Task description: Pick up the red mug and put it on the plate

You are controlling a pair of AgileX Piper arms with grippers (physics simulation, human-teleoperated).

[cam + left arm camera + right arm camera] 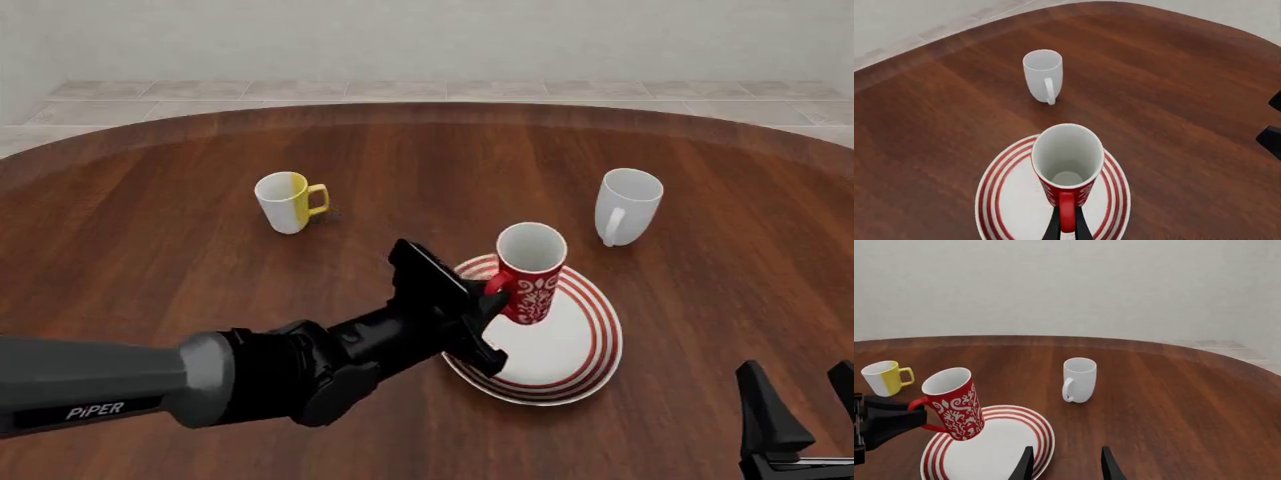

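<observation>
Red mug (531,283), white ornamental pattern, white inside, tilted, over plate (577,352)

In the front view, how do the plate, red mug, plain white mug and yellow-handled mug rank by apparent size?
1. plate
2. red mug
3. plain white mug
4. yellow-handled mug
The last two look close; both stand farther away.

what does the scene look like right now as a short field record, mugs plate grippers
red mug: tilted, held by its handle over the plate, base looks just above it
plate: flat on the table, under the mug
left gripper: shut on the mug's handle
right gripper: open, holding nothing, near the plate's right side
white mug: upright, beyond the plate to the right
white mug with yellow handle: upright, beyond the plate to the left
</observation>
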